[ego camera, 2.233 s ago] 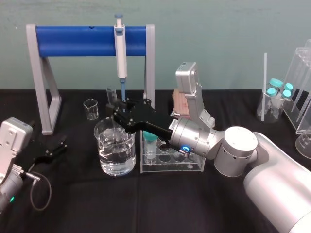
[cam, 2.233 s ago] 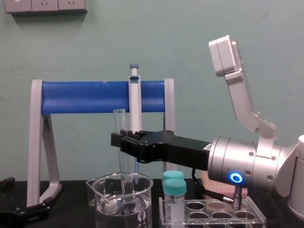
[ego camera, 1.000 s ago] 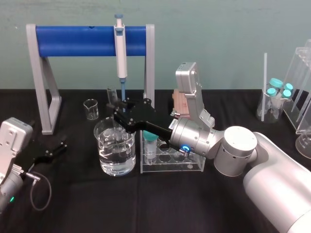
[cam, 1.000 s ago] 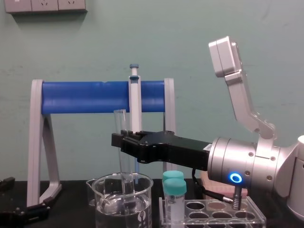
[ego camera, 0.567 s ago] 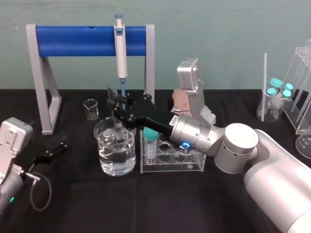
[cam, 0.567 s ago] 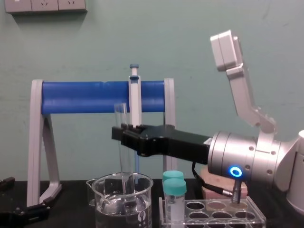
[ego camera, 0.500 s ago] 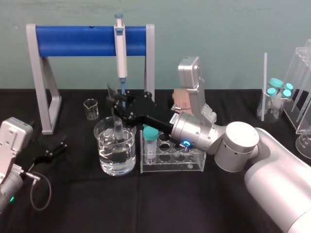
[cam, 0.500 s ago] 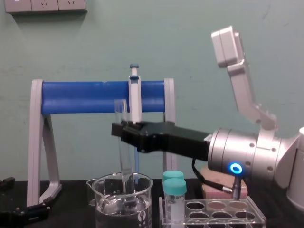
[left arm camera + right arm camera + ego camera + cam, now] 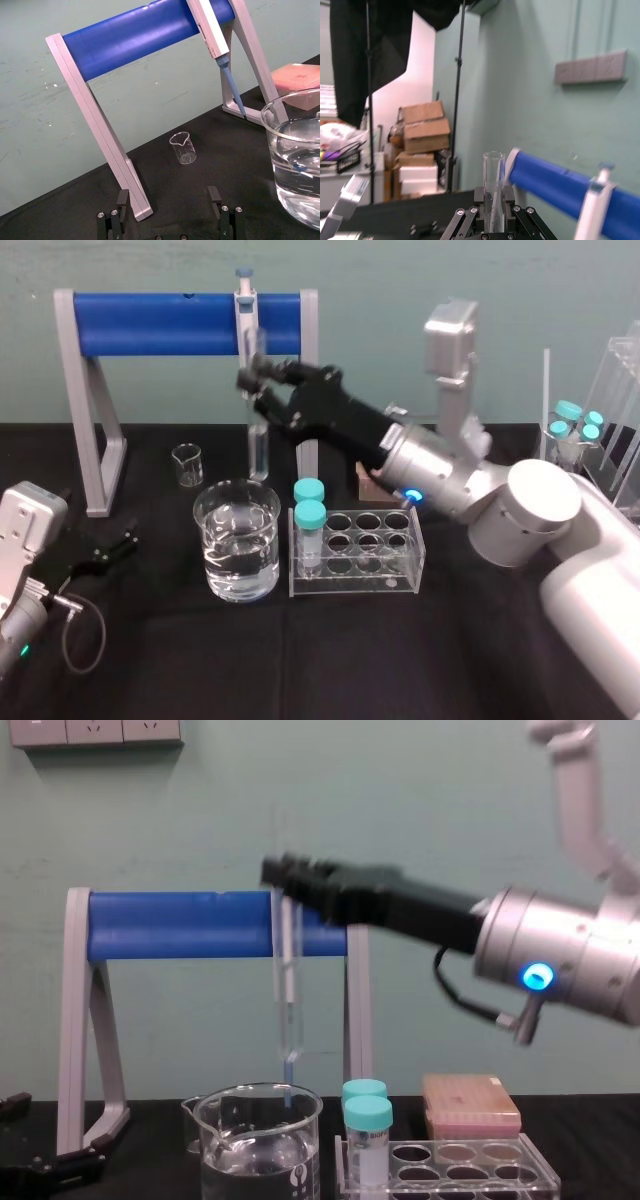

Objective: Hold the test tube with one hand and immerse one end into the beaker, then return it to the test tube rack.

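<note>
Carrying test tube (image 9: 260, 445) back: right gripper (image 9: 256, 378) clamps its upper part, tube upright, high left of rack (image 9: 350, 585), bottom above beaker (image 9: 238, 540) beside rack's left end. Keep vertical, pass over capped tubes (image 9: 309, 502), lower slowly into empty hole. Left gripper (image 9: 118, 544) idle, spread, far left of rack.
</note>
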Robot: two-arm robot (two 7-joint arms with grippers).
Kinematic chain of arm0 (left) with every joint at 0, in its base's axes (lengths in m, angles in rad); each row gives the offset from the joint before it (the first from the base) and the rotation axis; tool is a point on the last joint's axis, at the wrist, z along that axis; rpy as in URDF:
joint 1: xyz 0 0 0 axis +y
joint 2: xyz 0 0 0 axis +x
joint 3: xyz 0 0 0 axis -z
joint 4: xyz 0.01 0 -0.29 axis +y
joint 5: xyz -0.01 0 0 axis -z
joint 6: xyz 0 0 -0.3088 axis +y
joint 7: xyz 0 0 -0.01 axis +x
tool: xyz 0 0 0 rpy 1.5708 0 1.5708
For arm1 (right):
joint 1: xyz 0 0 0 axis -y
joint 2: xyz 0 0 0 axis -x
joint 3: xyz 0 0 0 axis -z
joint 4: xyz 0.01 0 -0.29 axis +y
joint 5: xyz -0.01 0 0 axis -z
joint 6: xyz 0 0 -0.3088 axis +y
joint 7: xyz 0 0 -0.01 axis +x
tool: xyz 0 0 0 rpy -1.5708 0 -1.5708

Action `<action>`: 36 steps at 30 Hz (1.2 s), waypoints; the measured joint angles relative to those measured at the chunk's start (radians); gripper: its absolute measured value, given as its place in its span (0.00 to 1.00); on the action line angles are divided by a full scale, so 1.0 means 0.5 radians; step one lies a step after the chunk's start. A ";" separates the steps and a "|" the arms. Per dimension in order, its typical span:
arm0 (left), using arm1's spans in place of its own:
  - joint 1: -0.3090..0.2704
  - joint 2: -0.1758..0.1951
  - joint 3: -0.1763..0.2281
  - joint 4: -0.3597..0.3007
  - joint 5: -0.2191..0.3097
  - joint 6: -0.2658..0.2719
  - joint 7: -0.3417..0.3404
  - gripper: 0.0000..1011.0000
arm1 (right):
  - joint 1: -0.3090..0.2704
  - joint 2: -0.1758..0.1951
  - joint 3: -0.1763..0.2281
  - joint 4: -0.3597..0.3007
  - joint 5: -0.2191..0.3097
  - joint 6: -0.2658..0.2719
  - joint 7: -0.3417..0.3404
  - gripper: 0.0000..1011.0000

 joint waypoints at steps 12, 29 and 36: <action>0.000 0.000 0.000 0.000 0.000 0.000 0.000 0.99 | -0.180 0.186 0.202 -0.361 -0.002 -0.016 -0.239 0.22; 0.000 0.000 0.000 0.000 0.000 0.000 0.000 0.99 | -0.492 0.295 0.337 -0.536 -0.013 0.091 -0.380 0.22; 0.000 0.000 0.000 0.000 0.000 0.000 0.000 0.99 | -0.543 0.303 0.342 -0.501 -0.023 0.107 -0.380 0.22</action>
